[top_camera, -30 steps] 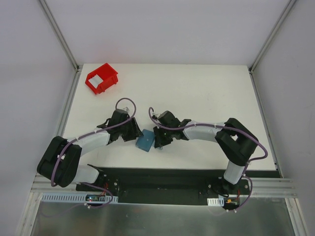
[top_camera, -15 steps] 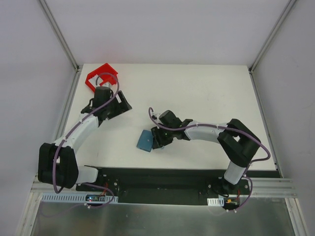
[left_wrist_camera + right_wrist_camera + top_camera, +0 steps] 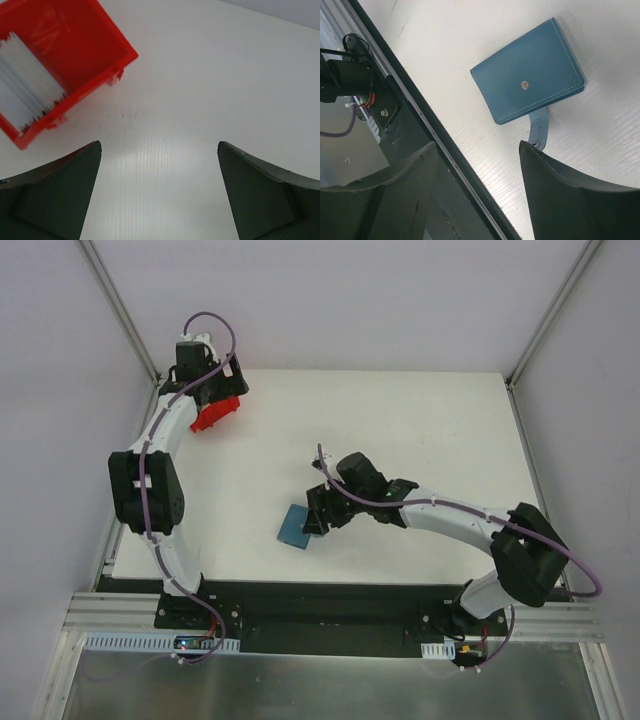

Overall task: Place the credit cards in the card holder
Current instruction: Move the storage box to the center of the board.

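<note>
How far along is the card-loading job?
Done: nothing visible. The credit cards stand in the red bin. The card holder lies folded on the table, its strap unsnapped and its inside hidden. In hand: nothing. The left gripper is open by the bin, and the right gripper is open above the holder. Remaining: pick up cards, open the holder, slot them in.

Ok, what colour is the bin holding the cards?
Red; the bin shows best in the left wrist view.
</note>
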Robot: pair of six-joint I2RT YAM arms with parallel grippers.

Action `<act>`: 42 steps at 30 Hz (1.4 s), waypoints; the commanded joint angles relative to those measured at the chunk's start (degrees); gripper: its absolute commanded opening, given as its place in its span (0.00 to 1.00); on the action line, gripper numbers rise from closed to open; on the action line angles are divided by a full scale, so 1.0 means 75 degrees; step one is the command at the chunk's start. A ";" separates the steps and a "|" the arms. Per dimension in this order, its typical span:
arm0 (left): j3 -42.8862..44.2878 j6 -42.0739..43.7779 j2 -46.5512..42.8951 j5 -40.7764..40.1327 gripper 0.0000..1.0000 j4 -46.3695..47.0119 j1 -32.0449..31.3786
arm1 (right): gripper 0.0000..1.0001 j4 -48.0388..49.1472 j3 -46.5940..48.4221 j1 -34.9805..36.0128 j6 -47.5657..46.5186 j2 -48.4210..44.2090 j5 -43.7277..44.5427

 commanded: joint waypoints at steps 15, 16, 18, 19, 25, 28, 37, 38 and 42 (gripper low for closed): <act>0.3423 0.1448 0.3317 0.1266 0.99 0.0488 0.0627 | 0.83 -0.0438 -0.1002 -0.0179 -0.0072 -0.1808 0.0390; 0.3482 0.1460 0.3399 0.1395 0.99 0.0489 0.0628 | 0.83 -0.0461 -0.1002 -0.0179 -0.0072 -0.1808 0.0437; 0.3471 0.1483 0.3458 0.1735 0.99 0.0477 0.0639 | 0.84 -0.0497 -0.1014 -0.0214 -0.0072 -0.1797 0.0507; 0.3424 0.1507 0.3447 0.1840 0.99 0.0488 0.0639 | 0.84 -0.0532 -0.1003 -0.0226 -0.0083 -0.1785 0.0508; 0.3342 0.1483 0.3634 0.1970 0.99 0.0465 0.0675 | 0.85 -0.0590 -0.0991 -0.0261 -0.0130 -0.1773 0.0496; 0.3319 0.1472 0.3763 0.2029 0.99 0.0453 0.0663 | 0.85 -0.0614 -0.1014 -0.0273 -0.0142 -0.1750 0.0484; 0.2968 0.1413 0.3717 0.2451 0.99 0.0395 0.0663 | 0.85 -0.0684 -0.1061 -0.0296 -0.0166 -0.1691 0.0543; 0.2921 0.1378 0.3681 0.2509 0.99 0.0406 0.0674 | 0.85 -0.0673 -0.1049 -0.0308 -0.0166 -0.1679 0.0543; 0.2768 0.1238 0.3657 0.2966 0.99 0.0395 0.0651 | 0.86 -0.0673 -0.1073 -0.0308 -0.0177 -0.1621 0.0601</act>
